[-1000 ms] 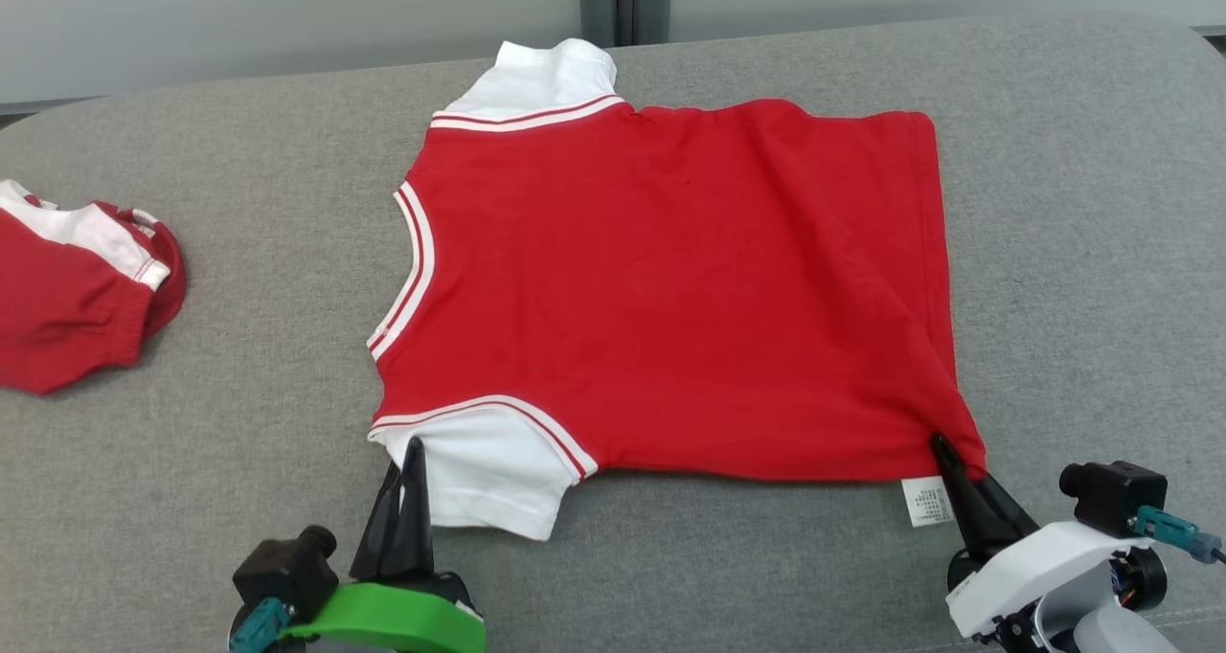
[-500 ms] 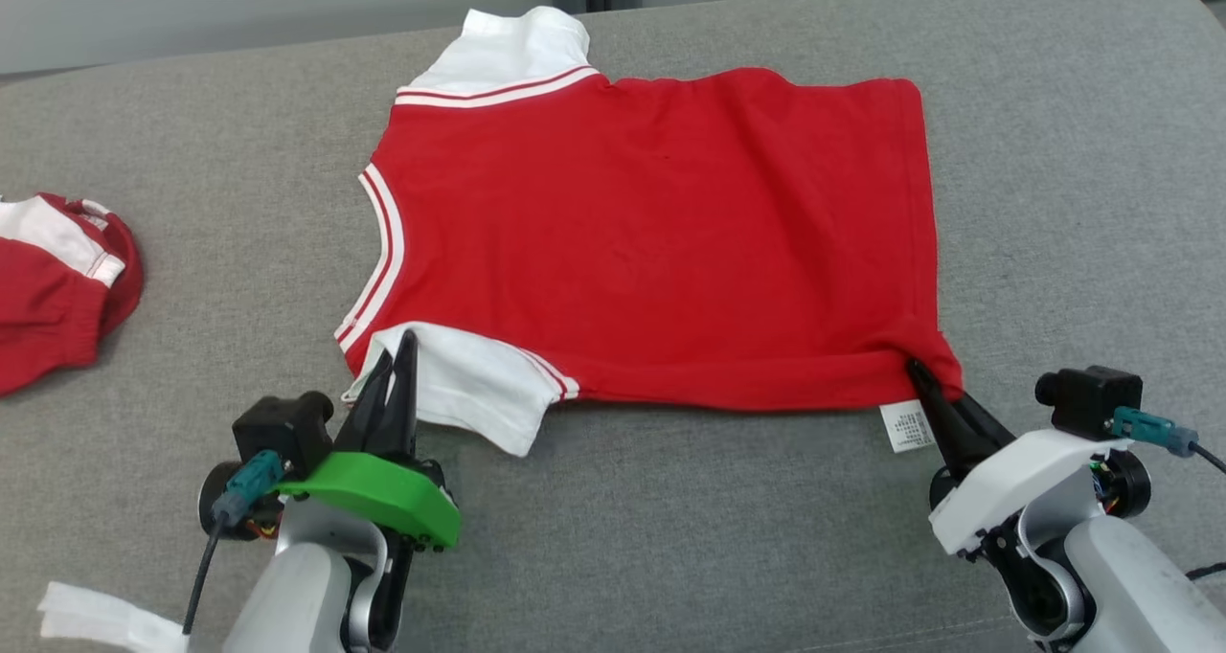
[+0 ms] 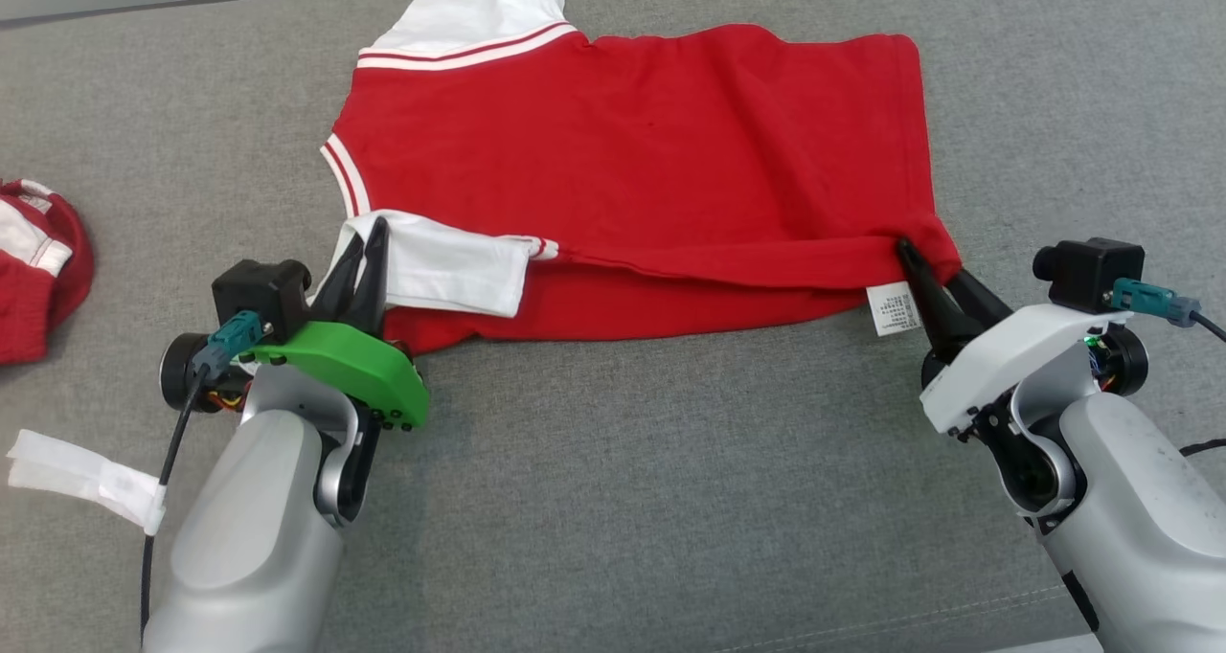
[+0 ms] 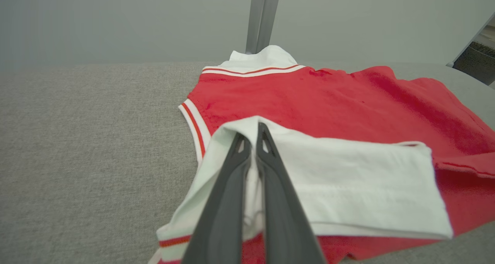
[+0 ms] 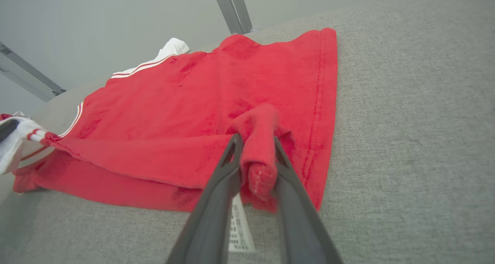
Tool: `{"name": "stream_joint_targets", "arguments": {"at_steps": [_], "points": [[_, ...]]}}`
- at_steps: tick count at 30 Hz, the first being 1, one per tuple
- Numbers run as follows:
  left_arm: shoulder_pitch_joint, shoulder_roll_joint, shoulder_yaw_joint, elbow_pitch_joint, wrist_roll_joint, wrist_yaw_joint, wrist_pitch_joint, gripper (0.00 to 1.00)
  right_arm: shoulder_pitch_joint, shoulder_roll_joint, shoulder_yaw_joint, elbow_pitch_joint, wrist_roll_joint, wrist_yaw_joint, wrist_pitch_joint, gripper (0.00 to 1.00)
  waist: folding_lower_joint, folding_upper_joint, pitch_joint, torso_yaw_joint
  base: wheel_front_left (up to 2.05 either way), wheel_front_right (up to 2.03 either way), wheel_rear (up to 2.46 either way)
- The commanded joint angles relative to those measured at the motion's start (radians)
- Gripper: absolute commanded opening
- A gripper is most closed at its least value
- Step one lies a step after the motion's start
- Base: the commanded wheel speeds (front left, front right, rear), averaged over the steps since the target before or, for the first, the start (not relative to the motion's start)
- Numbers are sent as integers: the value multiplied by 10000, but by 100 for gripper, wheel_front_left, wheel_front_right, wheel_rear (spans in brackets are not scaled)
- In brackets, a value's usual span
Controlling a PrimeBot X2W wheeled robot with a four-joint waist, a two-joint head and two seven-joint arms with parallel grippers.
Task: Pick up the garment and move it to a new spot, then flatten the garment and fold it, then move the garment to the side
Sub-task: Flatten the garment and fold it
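Left claw (image 4: 252,132) pinches garment (image 4: 309,97) by white sleeve (image 4: 348,179); right claw (image 5: 256,138) grips bunched hem (image 5: 259,171), clearest from its wrist.

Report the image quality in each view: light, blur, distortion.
Head view: soft, even light and sharp, with only a thin shadow under the folded near edge of the shirt. Left wrist view: the left gripper goes soft toward the bottom edge; the white sleeve looks greenish. Right wrist view: wide-angle tilt; the label is out of focus.

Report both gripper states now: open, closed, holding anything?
left gripper: closed on the garment's white sleeve.
right gripper: closed on the garment's red hem corner.
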Motion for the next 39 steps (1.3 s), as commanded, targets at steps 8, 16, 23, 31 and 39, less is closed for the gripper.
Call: {"name": "stream_joint_targets", "arguments": {"at_steps": [8, 16, 23, 31, 39], "points": [[-384, -117, 139, 1072, 95, -63, -817, 100, -215, -75, 385, 958, -176, -10, -1147, 100, 1, 0, -239, 15, 0, 0, 0], [1561, 188, 361, 385, 599, 337, -953, 100, 22, -455, 835, 1769, -604, -10, -1759, 100, 1, 0, -440, 66, 0, 0, 0], [1588, 125, 231, 663, 709, 470, -939, 100, -353, -276, 1044, 2367, -640, -10, -1901, 100, 1, 0, -288, 110, 0, 0, 0], [794, -80, 380, 1337, 433, 363, -948, 100, -1041, -1, 1287, 3438, -592, -10, -1988, 100, 1, 0, -15, 160, 0, 0, 0], [336, -288, 396, 2401, 152, 135, -874, 0, -1367, 360, 1601, 4160, -208, -10, -2157, 0, 1, 0, -53, 273, 0, 0, 0]]}}
